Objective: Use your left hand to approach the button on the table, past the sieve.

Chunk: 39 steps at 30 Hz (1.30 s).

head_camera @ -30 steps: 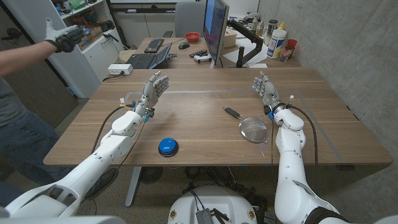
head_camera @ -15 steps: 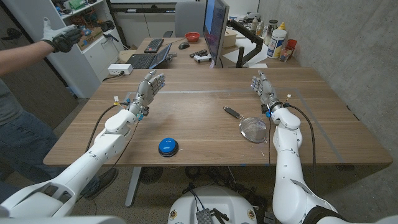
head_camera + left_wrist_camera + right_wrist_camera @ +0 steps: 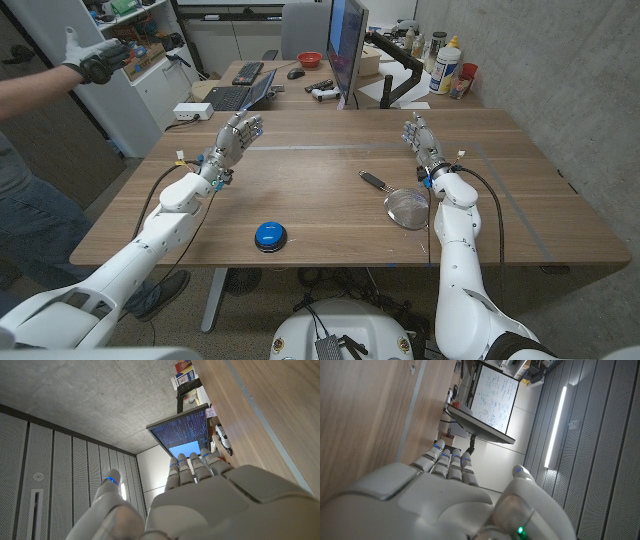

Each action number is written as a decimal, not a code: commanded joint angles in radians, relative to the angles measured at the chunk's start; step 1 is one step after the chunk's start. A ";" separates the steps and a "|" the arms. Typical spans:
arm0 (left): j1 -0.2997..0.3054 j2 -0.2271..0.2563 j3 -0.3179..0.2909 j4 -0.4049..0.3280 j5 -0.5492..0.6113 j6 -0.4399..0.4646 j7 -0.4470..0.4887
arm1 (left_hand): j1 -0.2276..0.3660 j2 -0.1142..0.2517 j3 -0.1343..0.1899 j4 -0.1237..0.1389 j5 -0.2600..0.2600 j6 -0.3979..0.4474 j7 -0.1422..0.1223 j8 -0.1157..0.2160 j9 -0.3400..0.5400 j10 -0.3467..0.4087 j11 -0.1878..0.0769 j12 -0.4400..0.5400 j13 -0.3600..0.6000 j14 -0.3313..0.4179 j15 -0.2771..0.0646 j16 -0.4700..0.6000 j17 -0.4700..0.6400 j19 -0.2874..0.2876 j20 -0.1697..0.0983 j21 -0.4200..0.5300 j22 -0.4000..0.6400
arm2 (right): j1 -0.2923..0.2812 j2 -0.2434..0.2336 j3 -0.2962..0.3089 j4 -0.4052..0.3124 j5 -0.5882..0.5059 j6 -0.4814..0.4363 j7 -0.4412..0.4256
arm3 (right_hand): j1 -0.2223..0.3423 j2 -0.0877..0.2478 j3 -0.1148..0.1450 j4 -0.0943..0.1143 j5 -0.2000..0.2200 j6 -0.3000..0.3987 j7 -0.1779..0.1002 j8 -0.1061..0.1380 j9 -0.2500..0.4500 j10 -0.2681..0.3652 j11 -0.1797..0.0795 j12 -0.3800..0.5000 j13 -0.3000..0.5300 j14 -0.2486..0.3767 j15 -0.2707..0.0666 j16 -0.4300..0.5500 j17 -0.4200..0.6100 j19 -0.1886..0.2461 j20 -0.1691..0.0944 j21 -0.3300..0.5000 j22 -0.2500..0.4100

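head view, left hand: left hand (image 3: 232,140) raised over the far left part of the wooden table (image 3: 320,190), fingers apart and extended, holding nothing.
head view, right hand: right hand (image 3: 423,146) up at the far right, fingers straight and close together, nothing in it.
head view, button: blue button (image 3: 270,236) sits near the front edge of the table, well apart from the left hand.
head view, sieve: sieve (image 3: 402,204) lies on the table right of centre, handle pointing back-left, just beside the right wrist.
head view, person: gloved hand (image 3: 92,58) of a person reaches in at far left.
left wrist view: left hand (image 3: 210,500) with fingers (image 3: 192,467) stretched out, empty; monitor (image 3: 181,435) beyond them.
right wrist view: right hand (image 3: 445,495) with fingers (image 3: 451,462) extended together, empty; a monitor (image 3: 495,397) ahead.
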State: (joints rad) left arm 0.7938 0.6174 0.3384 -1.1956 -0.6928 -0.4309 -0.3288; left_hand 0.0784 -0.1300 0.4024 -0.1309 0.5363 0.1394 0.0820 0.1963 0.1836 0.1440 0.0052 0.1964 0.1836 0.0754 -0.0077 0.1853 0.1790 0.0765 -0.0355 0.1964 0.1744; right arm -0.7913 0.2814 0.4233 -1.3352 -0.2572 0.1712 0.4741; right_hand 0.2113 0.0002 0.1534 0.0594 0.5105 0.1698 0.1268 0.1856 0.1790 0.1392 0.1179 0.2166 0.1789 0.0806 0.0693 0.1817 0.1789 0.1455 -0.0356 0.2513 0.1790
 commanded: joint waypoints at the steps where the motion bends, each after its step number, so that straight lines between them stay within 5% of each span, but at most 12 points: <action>1: -0.022 0.019 -0.002 0.033 -0.007 -0.051 -0.088 | 0.011 -0.003 0.003 -0.008 0.006 0.002 -0.001 0.003 0.004 0.011 -0.001 0.005 0.003 0.010 -0.001 0.005 0.002 0.004 -0.030 0.003 0.006 | -0.005 0.009 -0.018 -0.003 -0.013 0.025 -0.044 | 0.007 0.005 -0.003 -0.003 0.006 0.004 -0.007 0.006 0.003 0.010 0.002 -0.002 0.006 0.009 -0.003 0.003 0.002 0.011 -0.004 -0.002 0.004; 39: -0.004 0.084 -0.008 0.057 0.053 -0.227 -0.171 | 0.039 0.004 0.005 -0.016 0.011 -0.005 -0.004 0.001 0.005 -0.005 -0.002 0.000 0.004 0.002 0.003 0.002 0.002 -0.006 -0.011 0.000 0.006 | -0.013 0.008 -0.053 -0.055 -0.036 0.004 -0.070 | 0.006 0.006 -0.010 -0.006 0.013 0.003 -0.011 0.006 0.004 0.012 0.000 -0.003 0.006 0.011 -0.002 0.003 0.002 0.015 -0.002 -0.009 0.004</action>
State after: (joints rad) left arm 0.7767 0.6833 0.3366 -1.1357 -0.6488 -0.6122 -0.4891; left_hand 0.1087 -0.1260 0.4078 -0.1424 0.5438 0.1357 0.0784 0.1963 0.1836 0.1433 0.0045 0.1964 0.1835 0.0754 -0.0077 0.1852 0.1789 0.0765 -0.0354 0.1964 0.1744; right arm -0.7983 0.2881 0.3800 -1.3661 -0.2820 0.1970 0.4065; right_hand 0.2113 0.0002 0.1490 0.0550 0.5182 0.1734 0.1232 0.1856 0.1789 0.1391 0.1179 0.2166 0.1788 0.0805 0.0693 0.1817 0.1789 0.1492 -0.0393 0.2436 0.1790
